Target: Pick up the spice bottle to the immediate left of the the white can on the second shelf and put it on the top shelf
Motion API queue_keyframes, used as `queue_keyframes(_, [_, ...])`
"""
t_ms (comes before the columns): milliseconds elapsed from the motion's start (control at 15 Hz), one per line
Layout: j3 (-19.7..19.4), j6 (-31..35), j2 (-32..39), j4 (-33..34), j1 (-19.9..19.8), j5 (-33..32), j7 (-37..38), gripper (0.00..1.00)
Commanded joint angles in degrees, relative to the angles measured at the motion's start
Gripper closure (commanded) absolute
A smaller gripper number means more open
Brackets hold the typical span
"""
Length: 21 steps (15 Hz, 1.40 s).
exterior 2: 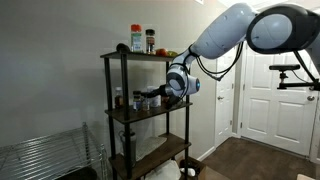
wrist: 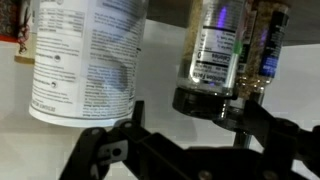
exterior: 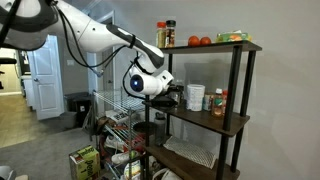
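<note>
Wrist view shows the scene upside down, so the spice bottle (wrist: 210, 55) hangs with its black cap at the bottom of its body. It is just beside the white can (wrist: 85, 60), and another jar (wrist: 265, 50) with grainy contents is close on its far side. The gripper (wrist: 190, 128) has its jaws spread wide and grips nothing. The bottle's cap sits in line with the gap between the two dark fingers (wrist: 115, 150), and whether either one touches it cannot be told. In an exterior view the gripper (exterior: 176, 96) reaches in at the level of the second shelf (exterior: 235, 122), right next to the white can (exterior: 196, 97), with a red-capped bottle (exterior: 218, 103) further along. The top shelf (exterior: 245, 46) above holds tall spice jars (exterior: 166, 34) and tomatoes (exterior: 200, 41).
</note>
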Motion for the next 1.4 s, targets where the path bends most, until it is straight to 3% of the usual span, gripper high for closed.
queue_keyframes(0, [-1.3, -0.9, 2.6, 2.8, 0.4, 0.0, 1.7, 0.00])
queue_keyframes(1133, [-0.8, -0.5, 8.7, 9.7, -0.7, 0.0, 5.6, 0.00])
queue_keyframes(1200, [-0.7, -0.7, 8.8, 9.9, -0.9, 0.0, 5.6, 0.25])
queue_keyframes(1333, [-0.6, -0.6, 9.1, 10.3, -1.1, 0.0, 5.6, 0.33])
